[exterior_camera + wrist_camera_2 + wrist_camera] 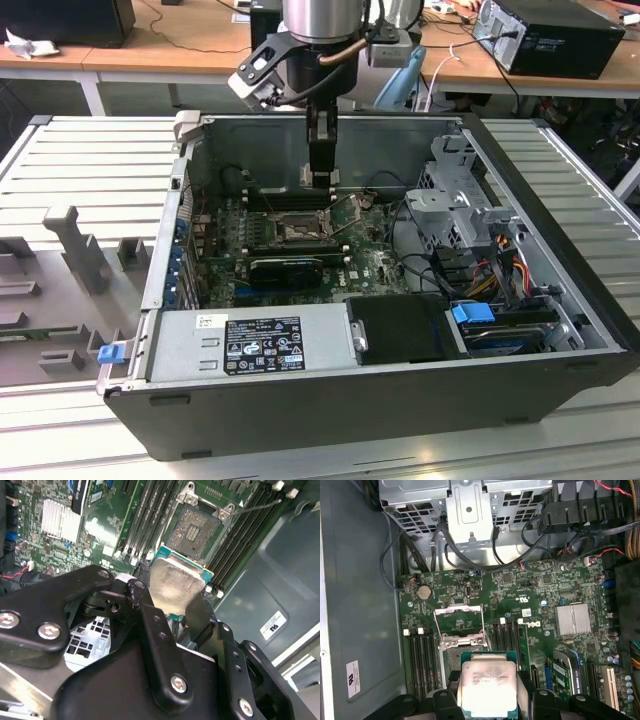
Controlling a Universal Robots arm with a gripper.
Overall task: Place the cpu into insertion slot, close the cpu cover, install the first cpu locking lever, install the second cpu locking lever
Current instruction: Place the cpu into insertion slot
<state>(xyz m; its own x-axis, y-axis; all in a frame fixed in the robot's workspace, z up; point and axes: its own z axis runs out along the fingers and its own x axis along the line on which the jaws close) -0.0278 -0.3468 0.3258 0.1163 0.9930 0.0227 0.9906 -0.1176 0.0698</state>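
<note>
When read from the exterior view's left, starts with grey moulded fixtures [75,250] lying on the ribbed grey metal worktop [100,150], well apart from the work. Next, the open black computer case [400,400], lying on its side, with the green motherboard [225,250] flat on its floor. Near the board's middle, the insertion slot [297,232], a square black-framed socket with a grey pin field, bare in the second wrist view [192,530]. Just behind the slot, reaching down into the case, the black two-fingered hand [321,180]. Clamped by opposite edges between its fingers [442,705] in both wrist views, the cpu [177,580] [487,685], a small flat square chip with a silver-grey metal top. Held above the board, close beside the slot and not seated in it. Further right, a silver perforated metal drive cage [460,190] and a bundle of coloured cables [500,262] against the case wall.
</note>
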